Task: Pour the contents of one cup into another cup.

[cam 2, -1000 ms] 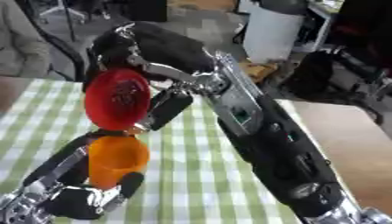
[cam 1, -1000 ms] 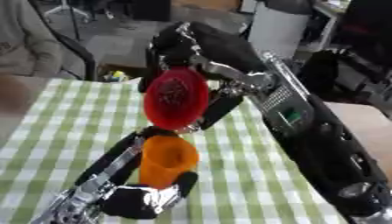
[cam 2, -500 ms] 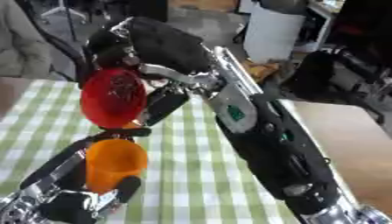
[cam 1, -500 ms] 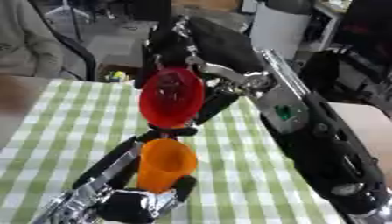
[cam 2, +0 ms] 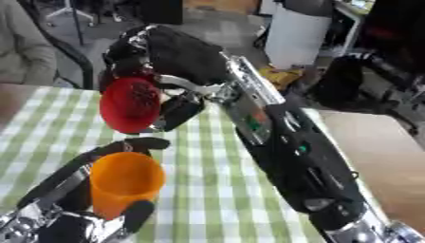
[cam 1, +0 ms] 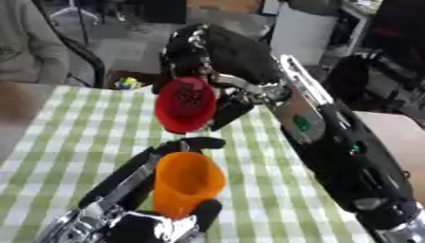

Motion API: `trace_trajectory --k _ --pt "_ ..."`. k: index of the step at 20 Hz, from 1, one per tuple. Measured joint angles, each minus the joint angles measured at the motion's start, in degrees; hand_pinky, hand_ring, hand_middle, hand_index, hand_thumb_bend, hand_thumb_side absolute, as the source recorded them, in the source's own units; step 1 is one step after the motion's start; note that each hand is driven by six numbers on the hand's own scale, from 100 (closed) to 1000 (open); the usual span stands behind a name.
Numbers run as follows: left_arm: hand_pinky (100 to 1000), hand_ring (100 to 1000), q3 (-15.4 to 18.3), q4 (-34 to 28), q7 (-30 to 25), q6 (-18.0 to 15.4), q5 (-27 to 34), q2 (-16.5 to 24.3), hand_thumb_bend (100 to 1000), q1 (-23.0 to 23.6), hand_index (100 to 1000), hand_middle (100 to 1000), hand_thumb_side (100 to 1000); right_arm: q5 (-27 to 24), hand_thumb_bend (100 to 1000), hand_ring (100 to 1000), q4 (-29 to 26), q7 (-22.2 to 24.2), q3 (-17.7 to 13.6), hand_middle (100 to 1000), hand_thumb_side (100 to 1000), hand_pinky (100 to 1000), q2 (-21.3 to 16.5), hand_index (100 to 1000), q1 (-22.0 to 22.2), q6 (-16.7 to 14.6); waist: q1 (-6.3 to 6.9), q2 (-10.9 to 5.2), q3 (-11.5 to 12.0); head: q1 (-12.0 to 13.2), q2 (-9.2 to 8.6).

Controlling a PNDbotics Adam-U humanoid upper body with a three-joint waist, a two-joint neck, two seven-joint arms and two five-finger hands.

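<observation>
Above the green checked counter [cam 1: 66, 142], the right robot hand [cam 1: 207, 57] grips a red cup [cam 1: 185, 103], tipped with its mouth facing the camera, just over an upright orange cup [cam 1: 187, 181] clasped in the left robot hand [cam 1: 149, 209]. Both eye views show the bare counter edge at the right. Whatever lies inside either cup cannot be made out, and the left hand's wrist is cut off below
</observation>
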Motion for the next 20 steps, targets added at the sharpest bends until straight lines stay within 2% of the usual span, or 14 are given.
trace_trajectory --k 20 --pt "256 274 -0.3 4.9 0.6 -1.3 -0.9 -0.1 100 0.7 897 338 457 3.3 100 437 -1.8 -3.5 0.1 374 100 545 0.0 480 -0.5 0.0 -0.31 -0.02 -0.3 0.0 -0.03"
